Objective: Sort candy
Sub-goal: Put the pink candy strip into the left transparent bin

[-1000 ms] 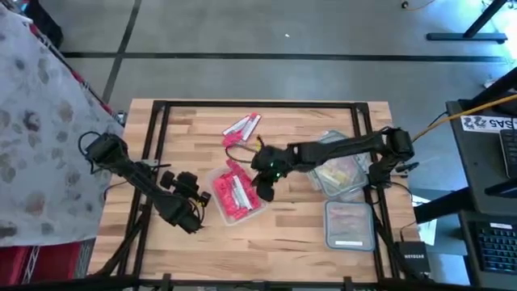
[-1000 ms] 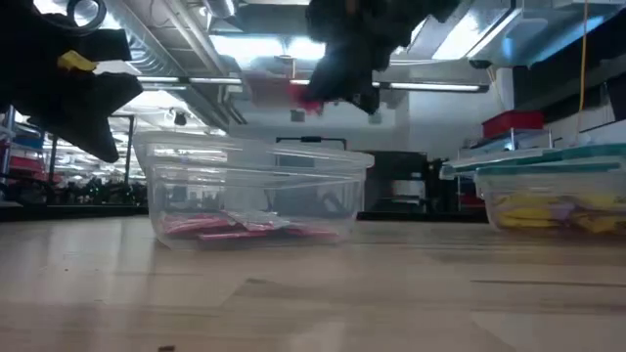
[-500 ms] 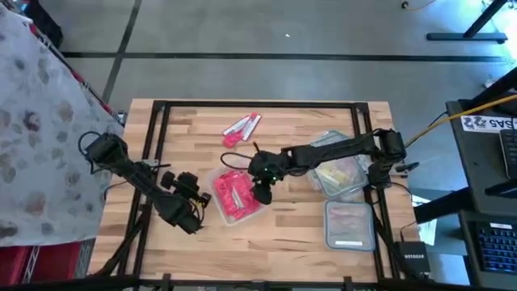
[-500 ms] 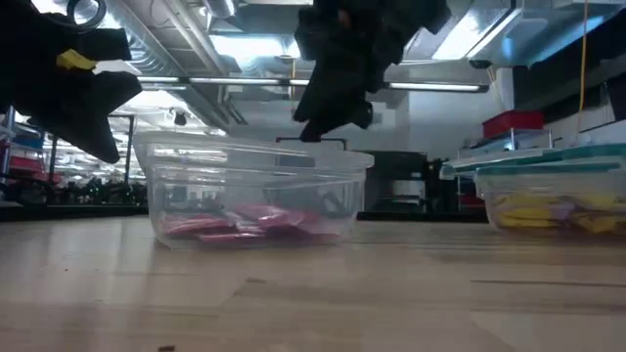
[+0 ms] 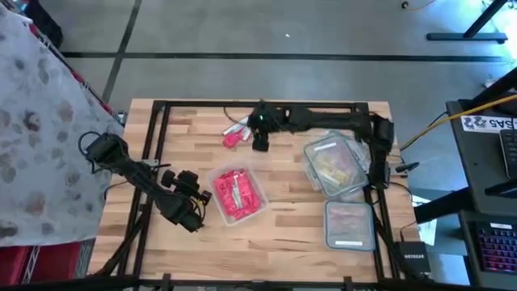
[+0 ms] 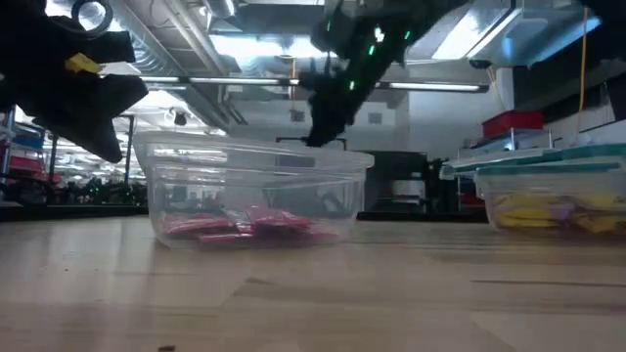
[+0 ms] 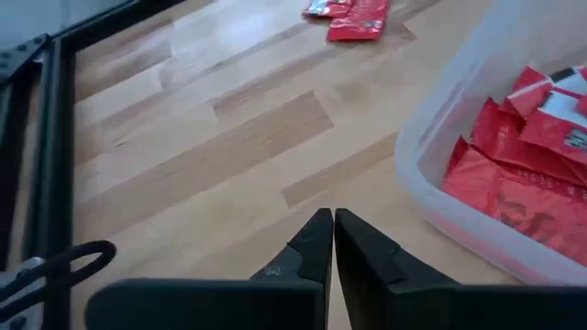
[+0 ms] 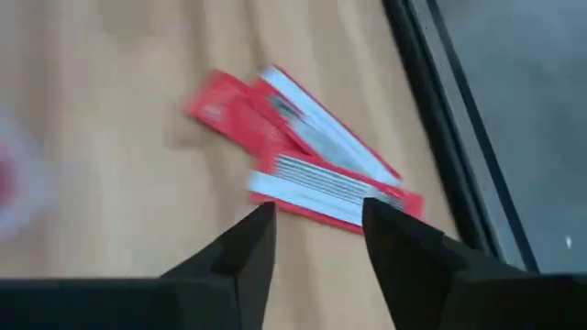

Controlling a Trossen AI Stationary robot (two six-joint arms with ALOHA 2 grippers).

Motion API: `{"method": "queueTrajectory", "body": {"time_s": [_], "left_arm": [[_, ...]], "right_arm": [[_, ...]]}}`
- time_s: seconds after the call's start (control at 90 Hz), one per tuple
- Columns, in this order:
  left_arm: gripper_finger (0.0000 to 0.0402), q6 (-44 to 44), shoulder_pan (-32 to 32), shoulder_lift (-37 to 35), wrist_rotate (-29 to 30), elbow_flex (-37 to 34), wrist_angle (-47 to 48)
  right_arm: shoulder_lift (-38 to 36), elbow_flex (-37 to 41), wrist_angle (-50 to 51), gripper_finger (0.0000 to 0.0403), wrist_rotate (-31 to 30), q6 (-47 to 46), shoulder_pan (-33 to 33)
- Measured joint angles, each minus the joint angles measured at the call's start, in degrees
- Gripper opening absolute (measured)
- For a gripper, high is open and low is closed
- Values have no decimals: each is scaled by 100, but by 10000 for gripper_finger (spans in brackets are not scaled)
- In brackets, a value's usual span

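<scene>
Right gripper (image 5: 260, 144) hung open and empty over loose candy (image 5: 236, 133) at table's (image 5: 291, 226) far edge; left gripper (image 5: 196, 212) sat closed, empty, beside red-filled tub (image 5: 257, 202).

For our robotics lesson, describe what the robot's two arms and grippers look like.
Both arms are dark and jointed, with thin black cables. The right arm shows a small green light. The left gripper and right gripper each have two black wedge-shaped fingers.
</scene>
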State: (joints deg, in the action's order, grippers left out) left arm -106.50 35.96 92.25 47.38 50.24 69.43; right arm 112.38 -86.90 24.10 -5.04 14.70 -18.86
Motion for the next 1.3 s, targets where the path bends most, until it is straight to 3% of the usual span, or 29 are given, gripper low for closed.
{"method": "queueTrajectory", "body": {"time_s": [0.333, 0.489, 0.611, 0.967, 1.078, 1.178, 1.3], "left_arm": [[0, 42, -273, 0, 5, 0, 73], [0, 42, -315, 0, -26, -2, 37], [0, 43, -312, 0, -28, -2, 13], [0, 38, -304, -8, -143, 52, -31], [0, -304, -391, -285, -334, 324, 704], [0, -331, -528, -724, -86, 700, 1575], [0, 343, -963, -1517, 467, 1033, 1914]], "right_arm": [[1465, -1759, 1093, 62, 774, 495, -625], [1955, -2385, 1534, 10, 758, 653, -633], [2192, -2689, 1819, 7, 670, 807, -619], [2110, -2852, 2721, 0, 606, 990, -592], [1801, -2855, 3300, 0, 949, 1006, -663], [1543, -2856, 3639, 0, 1296, 938, -692], [1030, -2266, 3216, 0, 2413, 747, -677]]}}
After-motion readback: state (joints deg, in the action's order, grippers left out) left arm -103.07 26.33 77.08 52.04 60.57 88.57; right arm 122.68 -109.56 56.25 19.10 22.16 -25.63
